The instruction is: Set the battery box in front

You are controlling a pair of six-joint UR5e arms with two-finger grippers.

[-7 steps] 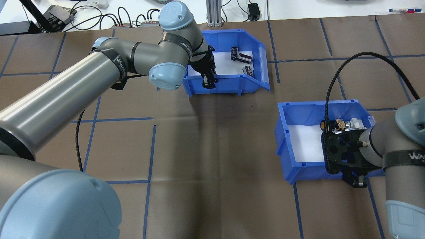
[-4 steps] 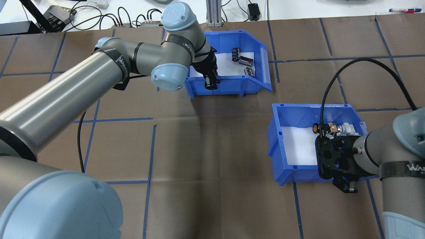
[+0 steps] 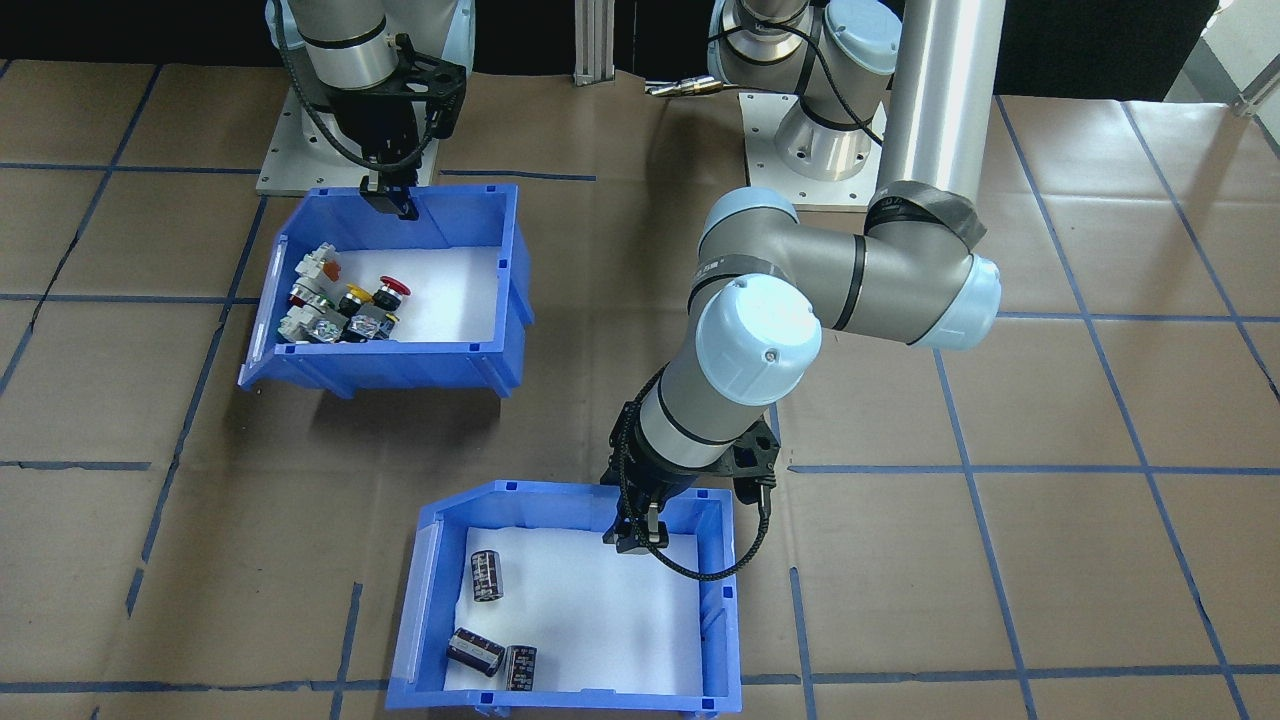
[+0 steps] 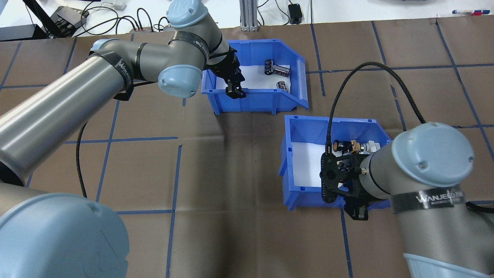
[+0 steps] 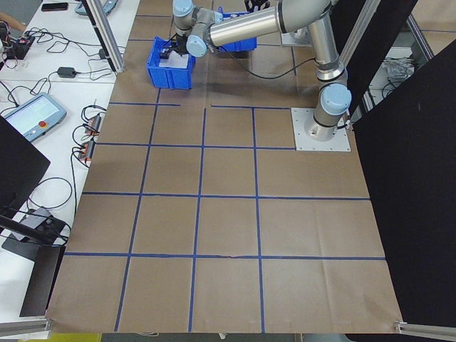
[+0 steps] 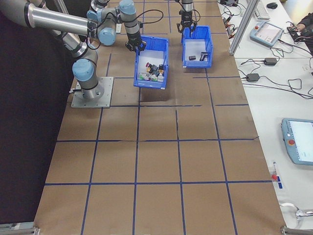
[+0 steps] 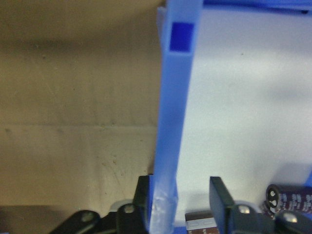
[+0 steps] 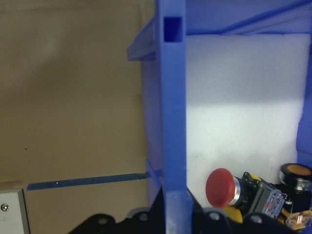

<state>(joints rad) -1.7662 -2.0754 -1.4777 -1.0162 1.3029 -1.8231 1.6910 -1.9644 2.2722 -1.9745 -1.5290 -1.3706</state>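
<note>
The battery box (image 4: 254, 102) is a blue bin with white foam and dark cells (image 4: 276, 71), far across the table from the robot. My left gripper (image 4: 234, 92) is open around its near wall, which runs between the fingers in the left wrist view (image 7: 175, 97). In the front view the box (image 3: 420, 600) lies at the bottom with the left gripper (image 3: 635, 535) on its rim. My right gripper (image 4: 357, 212) is shut on the near wall of the blue switch bin (image 4: 287, 154), closer to the robot, with a red push button (image 8: 222, 187) inside.
Cables and power units (image 4: 154, 23) line the white bench past the table's far edge, beside an aluminium post (image 4: 247, 15). Both arm base plates (image 3: 800, 150) stand at the robot's side. Brown paper with blue tape lines covers the table (image 4: 231, 193).
Both bins have moved toward the overhead view's left with their grippers. The switch bin shifted far more and now sits just below the battery box's right end. The battery box turned slightly.
</note>
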